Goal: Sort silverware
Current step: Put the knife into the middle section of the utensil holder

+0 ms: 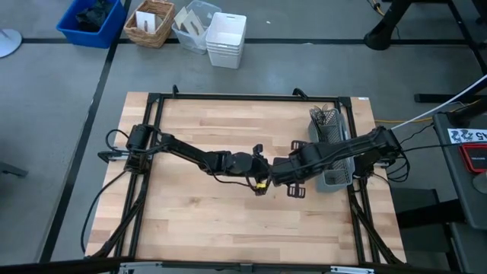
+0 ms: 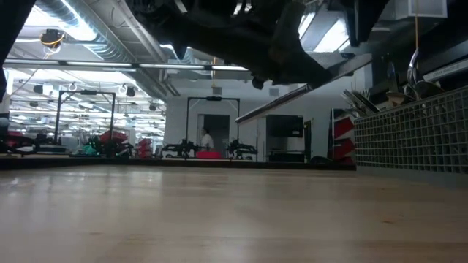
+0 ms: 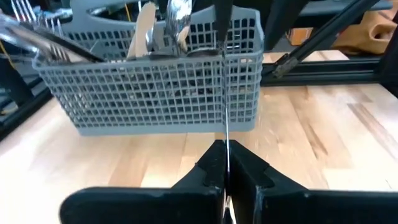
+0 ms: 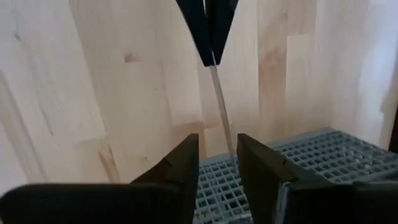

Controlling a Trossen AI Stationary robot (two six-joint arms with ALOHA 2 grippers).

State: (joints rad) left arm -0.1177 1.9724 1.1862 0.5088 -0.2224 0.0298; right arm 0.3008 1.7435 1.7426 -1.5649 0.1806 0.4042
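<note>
Left wrist view shows the piece in hand, a thin flat strip of silverware (image 3: 226,134) that reads as a table knife seen edge-on, standing up out of the left claw (image 3: 225,167), whose fingers are pressed tight together on its lower end. Just beyond it stands the grey mesh caddy (image 3: 149,93), which already holds the rest of the silverware: fork tines at one end, spoon and knife handles poking up from the middle compartments. No loose pieces can be seen on the worktop (image 1: 205,137) in the high view, so the sort looks well advanced; what seems left, as a judgement only, is getting this one piece into its proper compartment and any reshuffling among pieces already in the caddy, whose order cannot be read from here. In the right wrist view the same knife (image 4: 221,109) runs from the left claw's closed tips (image 4: 209,34) down between the right claw's fingers (image 4: 184,163), which stand apart on either side of the blade with no clear grip on it, the caddy's mesh directly beneath. From above, both arms reach to just beside the caddy: the left arm stretches long across the worktop, and the right arm folds back over the caddy, with its right claw (image 1: 295,185) meeting the left claw beside the caddy.
</note>
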